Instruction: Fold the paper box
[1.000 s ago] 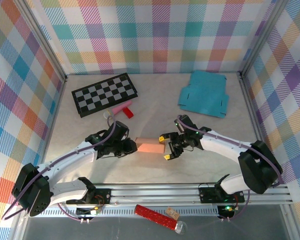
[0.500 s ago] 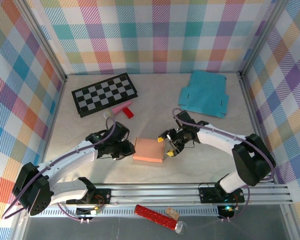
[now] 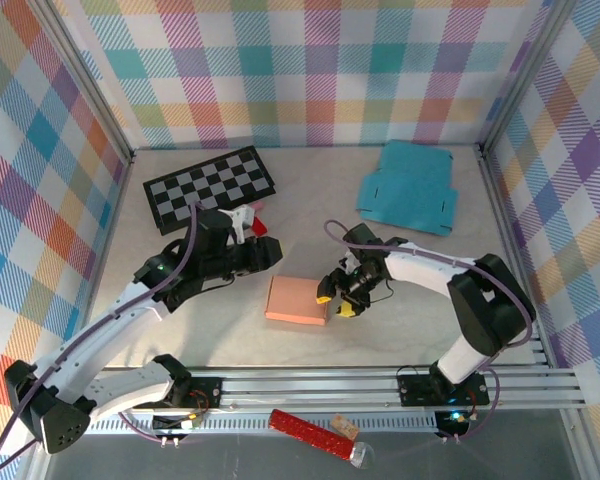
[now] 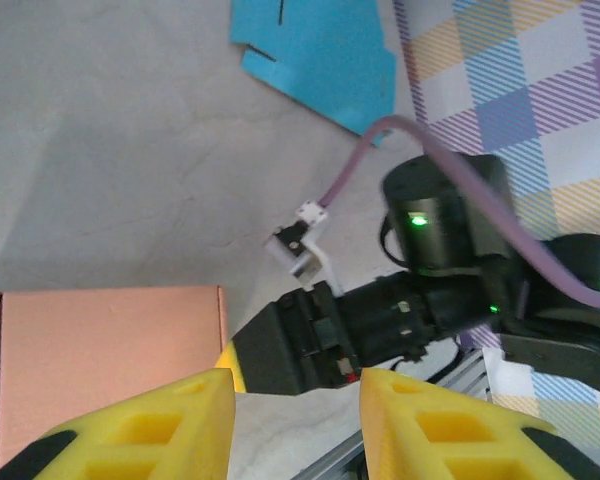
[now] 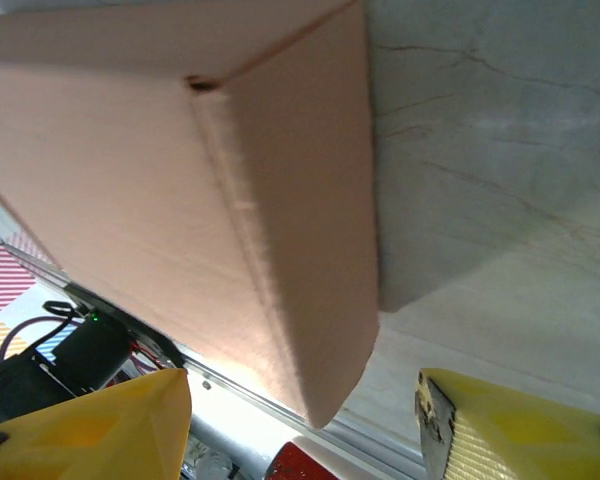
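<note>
The paper box [image 3: 298, 300] is a salmon-pink folded carton lying flat on the table, a little in front of centre. My left gripper [image 3: 271, 252] hovers behind the box and to its left, apart from it. Its yellow fingers [image 4: 150, 425] stand open with nothing between them, and the box's corner [image 4: 100, 365] lies below on the left. My right gripper [image 3: 332, 298] sits at the box's right edge. In the right wrist view its jaws [image 5: 300, 395] are open, with the box's edge [image 5: 310, 230] between the fingers, touching neither one.
A black-and-white checkerboard [image 3: 210, 188] lies at the back left, with a pink and red object [image 3: 248, 218] in front of it. A flat blue cardboard cutout [image 3: 410, 187] lies at the back right. A red tube [image 3: 305, 430] rests on the front rail. Plaid walls enclose the table.
The left gripper let go of the box's left side and drew back and up, its jaws widening. The box dropped flat. The right gripper stayed at the box's right edge, its jaws narrowing slightly.
</note>
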